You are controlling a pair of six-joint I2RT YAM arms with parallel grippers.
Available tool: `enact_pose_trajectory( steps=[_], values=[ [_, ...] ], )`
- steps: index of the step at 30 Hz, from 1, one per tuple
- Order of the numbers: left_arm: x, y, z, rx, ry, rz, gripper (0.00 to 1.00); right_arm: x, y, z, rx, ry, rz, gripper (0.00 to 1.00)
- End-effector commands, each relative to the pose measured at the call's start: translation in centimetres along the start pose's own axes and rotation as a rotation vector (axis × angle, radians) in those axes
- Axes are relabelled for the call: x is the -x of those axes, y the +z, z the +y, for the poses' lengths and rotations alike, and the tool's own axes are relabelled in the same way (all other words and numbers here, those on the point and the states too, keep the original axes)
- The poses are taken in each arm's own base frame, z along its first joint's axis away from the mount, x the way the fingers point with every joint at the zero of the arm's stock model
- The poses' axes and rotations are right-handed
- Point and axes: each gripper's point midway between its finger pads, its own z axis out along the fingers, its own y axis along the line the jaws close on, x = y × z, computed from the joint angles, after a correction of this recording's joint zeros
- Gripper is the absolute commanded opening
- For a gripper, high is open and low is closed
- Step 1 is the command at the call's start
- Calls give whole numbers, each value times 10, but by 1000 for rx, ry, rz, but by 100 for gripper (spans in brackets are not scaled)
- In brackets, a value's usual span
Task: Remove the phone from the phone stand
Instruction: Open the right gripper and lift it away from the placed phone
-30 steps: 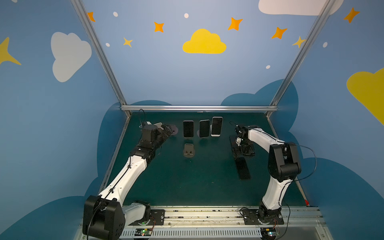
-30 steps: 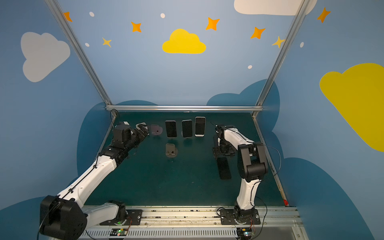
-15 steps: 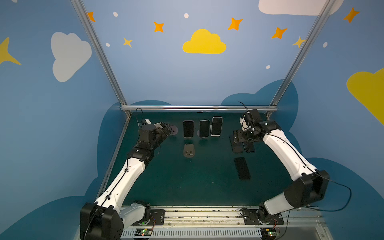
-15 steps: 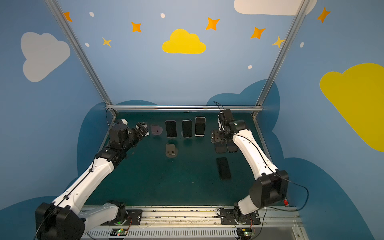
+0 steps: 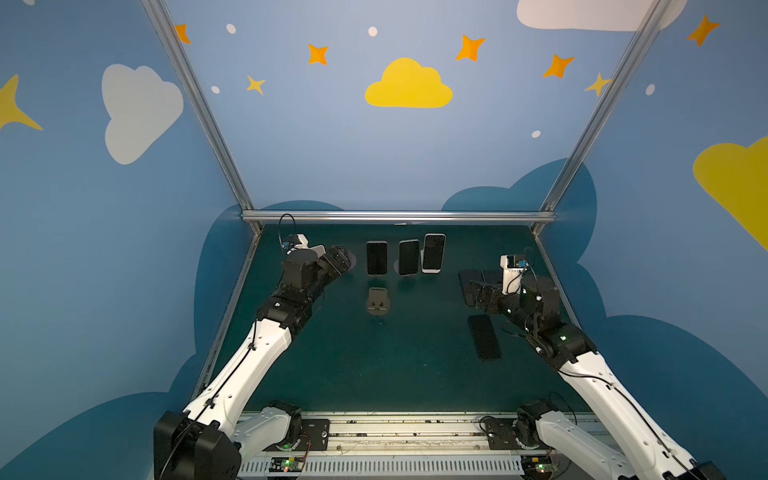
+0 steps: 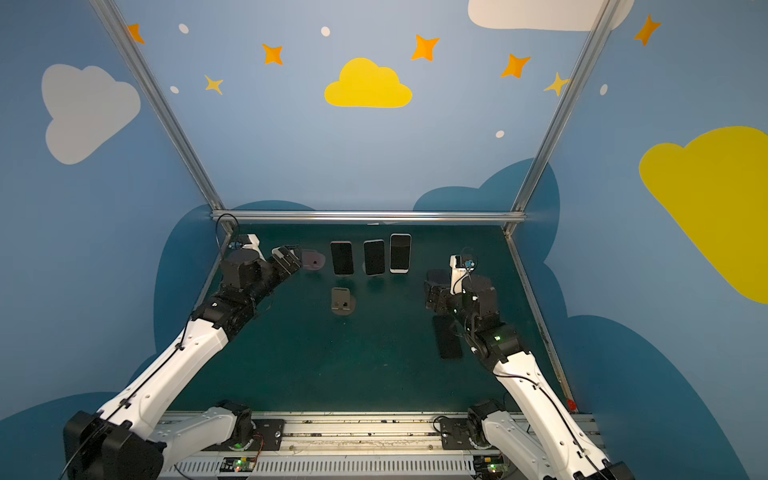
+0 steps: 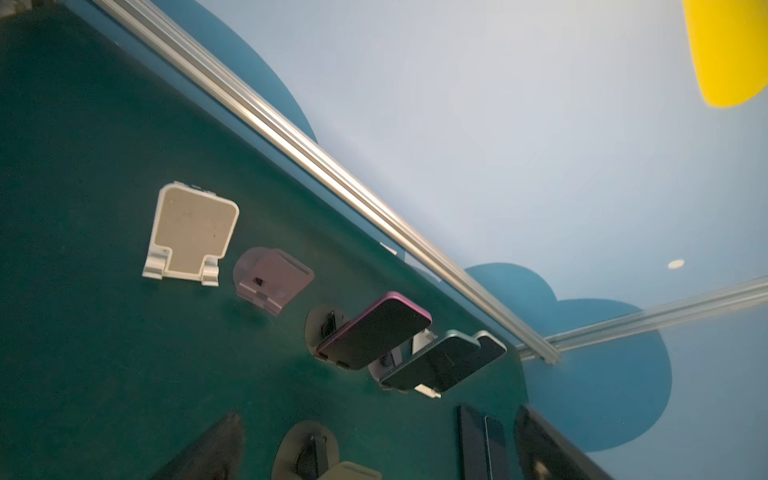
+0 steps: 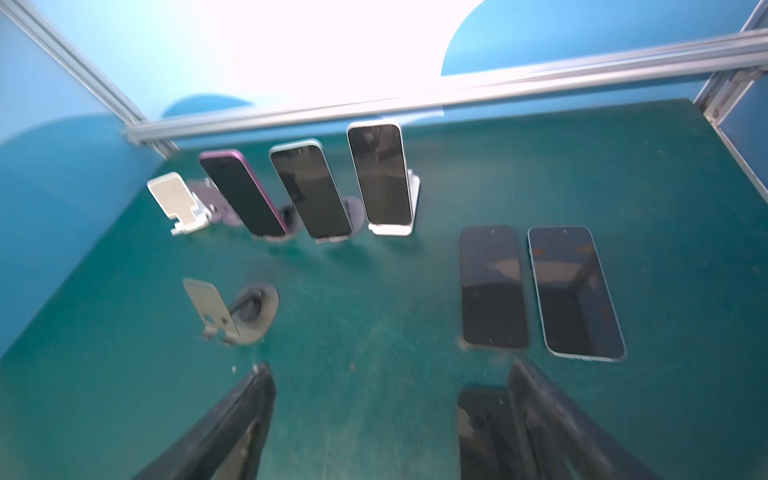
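Note:
Three phones stand upright on stands at the back: a purple-edged phone (image 5: pixel 377 258) (image 8: pixel 243 193), a teal-edged phone (image 5: pixel 409 262) (image 8: pixel 309 189) and a white phone (image 5: pixel 433 258) (image 8: pixel 380 174). My left gripper (image 5: pixel 338 259) (image 7: pixel 374 457) hovers open just left of the purple one, holding nothing. My right gripper (image 5: pixel 478 295) (image 8: pixel 390 415) is open and empty, low over the mat at the right, right of the white phone. In the right wrist view a dark phone (image 8: pixel 484 428) lies flat partly under one of its fingers (image 8: pixel 552 424).
Empty stands: grey (image 5: pixel 378 301) (image 8: pixel 230 311) mid-table, white (image 7: pixel 191 235) and purplish (image 7: pixel 272 280) at back left. Two phones lie flat side by side at the right (image 8: pixel 492 286) (image 8: pixel 575 293), a third (image 5: pixel 484 336) nearer the front. Aluminium frame rails (image 5: pixel 399 216) bound the mat.
The right arm rose from beside the flat phones, then swung toward the front right with its jaws a little wider. The left gripper shifted slightly near the purple phone.

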Motion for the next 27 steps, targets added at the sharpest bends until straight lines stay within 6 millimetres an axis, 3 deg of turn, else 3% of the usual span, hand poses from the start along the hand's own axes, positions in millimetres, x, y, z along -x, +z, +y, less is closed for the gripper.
enact_pose_trajectory(
  steps=[1, 6, 13, 20, 24, 27],
  values=[
    [-26, 6, 13, 55, 46, 116, 100, 16, 2, 4, 25, 50, -102, 89],
    [-88, 3, 37, 130, 164, 263, 100, -5, 13, -3, 21, 96, -100, 89],
    [-154, 9, 30, 210, 441, 378, 100, -22, 20, -4, 27, 178, -40, 89],
    [-181, 50, 25, 268, 558, 420, 100, -35, 27, -1, 51, 196, -3, 89],
    [-179, 72, 28, 336, 626, 389, 100, -32, 22, -1, 54, 196, -18, 89],
    [-191, 90, 23, 308, 696, 419, 94, -31, 19, -3, 47, 194, -35, 89]
  ],
)
